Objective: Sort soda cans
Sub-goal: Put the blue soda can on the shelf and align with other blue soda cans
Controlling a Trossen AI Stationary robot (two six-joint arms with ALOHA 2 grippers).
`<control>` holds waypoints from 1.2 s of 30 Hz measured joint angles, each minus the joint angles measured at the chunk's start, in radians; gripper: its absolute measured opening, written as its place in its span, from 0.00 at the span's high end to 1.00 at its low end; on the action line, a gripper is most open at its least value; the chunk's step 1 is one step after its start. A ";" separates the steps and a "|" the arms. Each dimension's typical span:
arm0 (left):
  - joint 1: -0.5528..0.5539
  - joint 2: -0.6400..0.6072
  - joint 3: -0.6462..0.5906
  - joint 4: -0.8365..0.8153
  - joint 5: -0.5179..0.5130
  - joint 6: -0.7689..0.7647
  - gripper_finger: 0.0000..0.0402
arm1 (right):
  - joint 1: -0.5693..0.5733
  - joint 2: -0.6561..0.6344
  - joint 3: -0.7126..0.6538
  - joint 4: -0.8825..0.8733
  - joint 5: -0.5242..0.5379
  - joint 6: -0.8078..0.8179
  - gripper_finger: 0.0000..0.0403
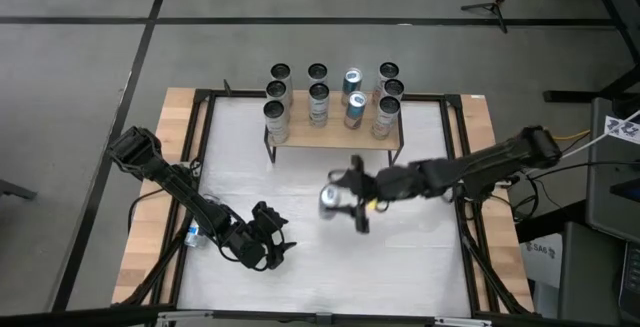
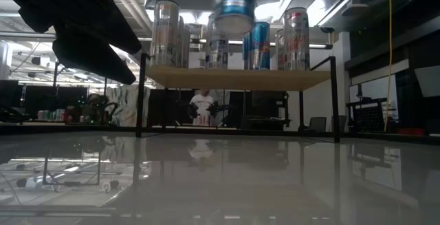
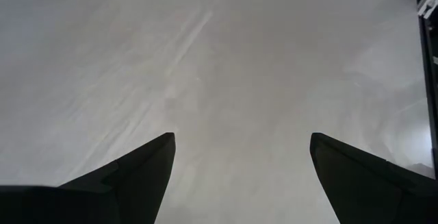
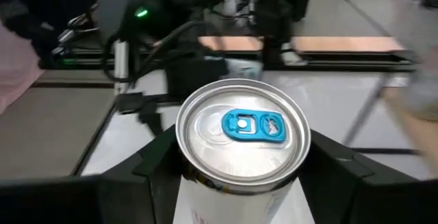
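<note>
My right gripper [image 1: 345,203] sits just right of centre in the high view, its fingers [image 4: 161,162] clenched on either side of one soda can [image 4: 239,138] with a blue pull tab, held clear above the white counter [image 1: 400,257]. The remaining soda cans [image 1: 330,97] stand on a wooden shelf [image 1: 335,135] at upper centre. My left gripper [image 1: 268,247] hovers over the counter at lower left, fingers [image 3: 137,176] spread wide, grasping nothing.
</note>
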State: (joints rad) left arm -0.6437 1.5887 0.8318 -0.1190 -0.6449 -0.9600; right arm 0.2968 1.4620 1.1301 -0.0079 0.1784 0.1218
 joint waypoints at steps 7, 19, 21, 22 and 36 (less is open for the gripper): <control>0.000 0.000 0.000 0.000 -0.006 0.001 0.17 | -0.100 -0.140 0.000 -0.153 -0.014 -0.052 0.43; 0.000 0.000 0.000 0.001 -0.038 0.001 0.17 | -0.278 -0.168 0.001 -0.174 -0.093 -0.130 0.42; 0.000 0.000 0.000 0.000 -0.045 0.001 0.17 | -0.308 -0.168 0.001 -0.176 -0.104 -0.131 0.42; 0.000 0.000 0.000 0.000 -0.045 0.001 0.17 | -0.322 -0.168 0.001 -0.175 -0.109 -0.131 0.42; 0.000 0.000 0.000 0.001 -0.053 0.001 0.17 | -0.449 -0.162 0.003 -0.183 -0.114 -0.139 0.42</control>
State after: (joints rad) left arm -0.6437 1.5887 0.8318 -0.1185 -0.6979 -0.9592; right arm -0.1521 1.3000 1.1332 -0.1909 0.0644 -0.0175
